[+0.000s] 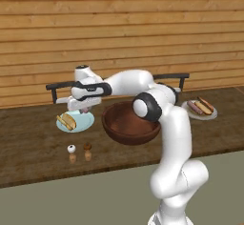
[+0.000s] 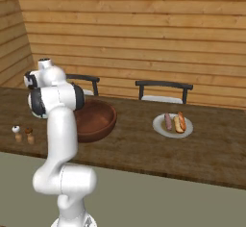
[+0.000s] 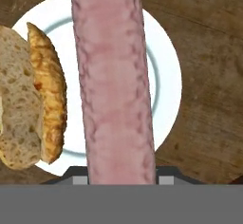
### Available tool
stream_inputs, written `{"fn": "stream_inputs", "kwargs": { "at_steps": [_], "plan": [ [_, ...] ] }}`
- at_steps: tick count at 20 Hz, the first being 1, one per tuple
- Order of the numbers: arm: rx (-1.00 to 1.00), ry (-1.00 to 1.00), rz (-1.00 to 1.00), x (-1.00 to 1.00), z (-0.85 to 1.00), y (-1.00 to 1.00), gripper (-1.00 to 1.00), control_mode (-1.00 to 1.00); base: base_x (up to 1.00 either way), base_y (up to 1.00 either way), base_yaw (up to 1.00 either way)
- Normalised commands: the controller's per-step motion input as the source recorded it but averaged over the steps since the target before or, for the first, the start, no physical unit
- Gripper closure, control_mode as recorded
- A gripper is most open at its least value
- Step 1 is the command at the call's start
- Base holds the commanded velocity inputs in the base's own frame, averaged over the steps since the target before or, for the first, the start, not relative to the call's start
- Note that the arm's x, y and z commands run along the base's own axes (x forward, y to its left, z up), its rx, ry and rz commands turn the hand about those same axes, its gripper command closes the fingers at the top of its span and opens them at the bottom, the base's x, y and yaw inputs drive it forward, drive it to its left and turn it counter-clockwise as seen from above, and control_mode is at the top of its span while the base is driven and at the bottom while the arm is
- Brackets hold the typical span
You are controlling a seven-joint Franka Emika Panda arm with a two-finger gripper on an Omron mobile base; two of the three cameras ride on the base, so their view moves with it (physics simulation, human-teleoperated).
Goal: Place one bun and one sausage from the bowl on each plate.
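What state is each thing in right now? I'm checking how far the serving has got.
gripper: shut on the sausage, above the left plate.
held sausage: in the air, not yet set down.
left plate: holds one bun.
right plate: holds a bun and a sausage.
bowl: upright on the table; I can't make out any contents.

Wood-plank wall (image 1: 119,28), dark wood table (image 1: 28,143) w/ two chairs (image 2: 163,90) behind
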Motion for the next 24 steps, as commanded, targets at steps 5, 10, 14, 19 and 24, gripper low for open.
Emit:
{"fn": "stream_inputs", "kwargs": {
  "at_steps": [5, 10, 14, 19, 24],
  "plan": [
    [0.09, -0.08, -0.03, 0.01, -0.44, 0.0, 1.0, -1.0, 0.0, 0.0, 0.0],
    [-0.03, -0.09, 0.02, 0.0, -0.27, 0.0, 1.0, -1.0, 0.0, 0.0, 0.0],
    [-0.01, -0.03, 0.06, 0.0, -0.23, 0.0, 1.0, -1.0, 0.0, 0.0, 0.0],
    [0.0, 0.02, 0.0, 0.09, -0.22, 0.0, 1.0, -1.0, 0.0, 0.0, 0.0],
    [0.0, 0.03, 0.03, 0.16, -0.01, 0.0, 1.0, -1.0, 0.0, 0.0, 0.0]
  ]
}}
